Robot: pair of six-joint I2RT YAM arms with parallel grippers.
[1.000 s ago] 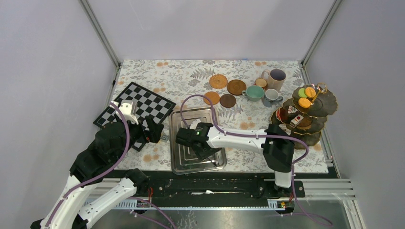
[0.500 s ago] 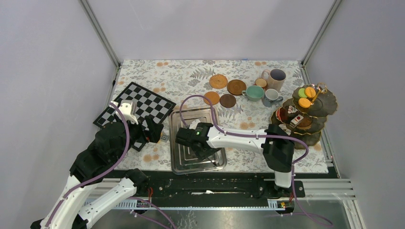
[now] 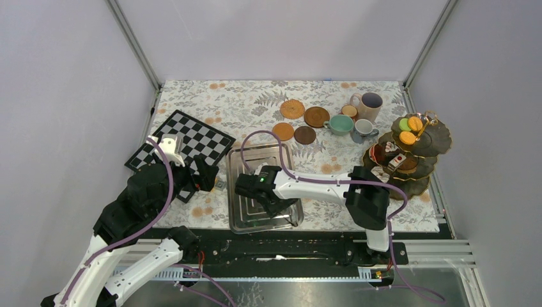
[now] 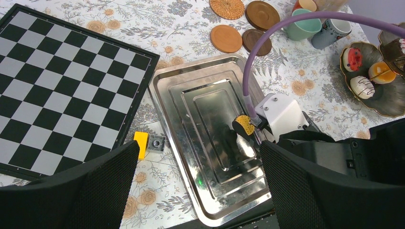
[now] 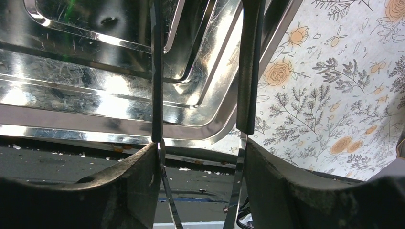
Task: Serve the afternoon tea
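The dark three-tier stand (image 3: 432, 142) at the right holds orange biscuits (image 3: 407, 137) and other small pastries. Beige (image 3: 369, 103), teal (image 3: 340, 124), grey (image 3: 365, 128) and small orange (image 3: 349, 110) mugs stand at the back beside several brown coasters (image 3: 316, 116). My right gripper (image 3: 268, 195) is holding metal tongs (image 5: 249, 71). The black tong tips are apart with nothing between them, over the steel tray's near right corner (image 5: 224, 129). My left gripper (image 3: 203, 176) is open and empty, to the left of the tray (image 4: 181, 86).
The chessboard (image 3: 182, 144) lies at the left and also shows in the left wrist view (image 4: 62, 81). A small yellow and grey block (image 4: 148, 142) lies between it and the tray. The table's near edge and a black rail (image 5: 95, 157) are just below the tray.
My right arm has shifted a little toward the near edge of the tray, its elbow moving left. The left arm has not moved.
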